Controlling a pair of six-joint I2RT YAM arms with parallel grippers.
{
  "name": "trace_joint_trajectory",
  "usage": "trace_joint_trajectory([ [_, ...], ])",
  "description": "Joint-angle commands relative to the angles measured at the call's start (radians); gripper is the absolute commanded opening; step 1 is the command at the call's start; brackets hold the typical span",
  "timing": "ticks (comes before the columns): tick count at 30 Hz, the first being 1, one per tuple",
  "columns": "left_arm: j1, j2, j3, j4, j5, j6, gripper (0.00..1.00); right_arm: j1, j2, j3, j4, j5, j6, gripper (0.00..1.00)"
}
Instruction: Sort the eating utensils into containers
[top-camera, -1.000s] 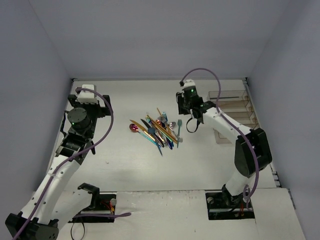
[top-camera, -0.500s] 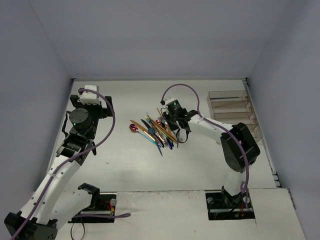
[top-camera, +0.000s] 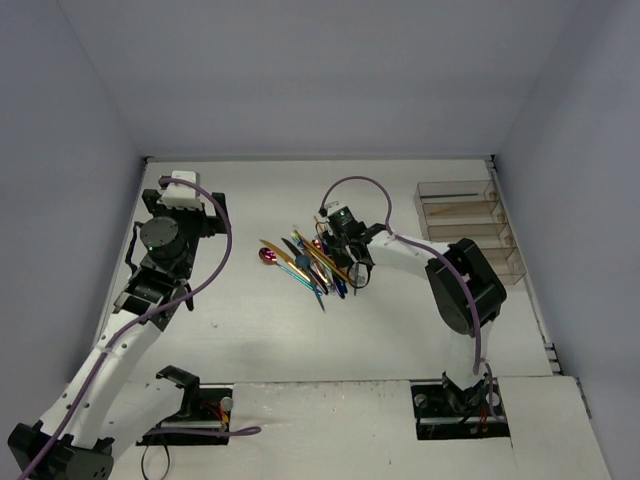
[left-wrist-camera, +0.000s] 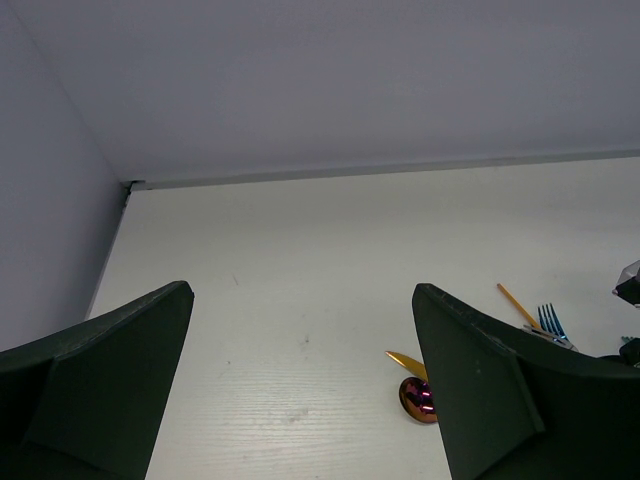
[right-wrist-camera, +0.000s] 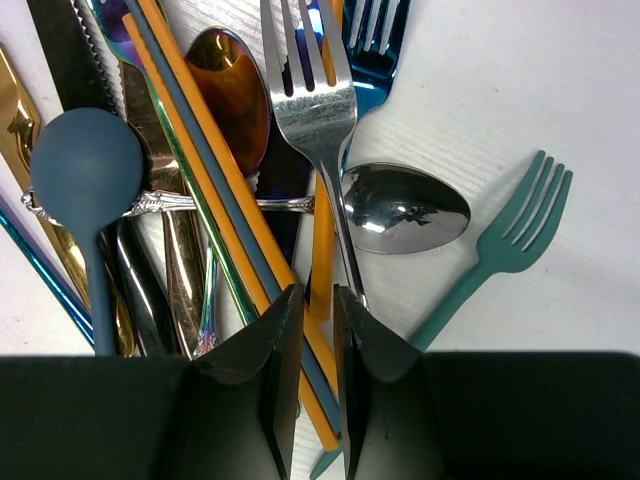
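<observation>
The eating utensils (top-camera: 315, 262) lie in 1 crossed heap in the middle of the counter (top-camera: 250, 330), well apart from the 4 containers (top-camera: 465, 215) along the right edge. From overhead I can make out nothing in those trays.

In the right wrist view a silver fork (right-wrist-camera: 320, 100) lies over a silver spoon (right-wrist-camera: 405, 208), gold handles run slantwise beneath them, and a teal fork (right-wrist-camera: 510, 235) sits just beside them on bare counter. The right claw (right-wrist-camera: 318, 312) hangs directly over this tangle, narrowed to a slit. I cannot tell whether a handle is pinched in it.

The left claw (left-wrist-camera: 300, 395) is spread wide, up over the left side, far from the heap.

The trouble I'd expect comes from the stacking. The handles touch and overlap, so a pinch here could catch 2 at once, or lift 1 and drag its neighbours across the counter. They look thin, flat and slick, so a shallow grip might let 1 slide out on the way to the trays.
</observation>
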Motion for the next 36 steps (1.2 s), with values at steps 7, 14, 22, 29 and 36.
trace_joint_trajectory([
  [7,-0.005,-0.009,0.005,0.082,0.0,0.013,0.9,0.01,0.058,0.053,0.032,0.01,0.02,0.18],
  [14,-0.007,-0.008,0.005,0.082,0.004,0.012,0.9,0.01,0.065,0.055,0.032,0.004,0.016,0.16],
  [22,-0.011,-0.007,0.005,0.082,0.004,0.013,0.9,0.03,-0.022,0.06,0.032,0.039,0.014,0.0],
  [29,-0.011,-0.004,0.005,0.082,0.006,0.012,0.9,0.034,-0.105,0.057,0.025,0.017,0.028,0.0],
  [36,-0.011,-0.001,0.005,0.082,0.006,0.012,0.9,0.036,-0.152,0.013,0.007,-0.03,0.054,0.0],
])
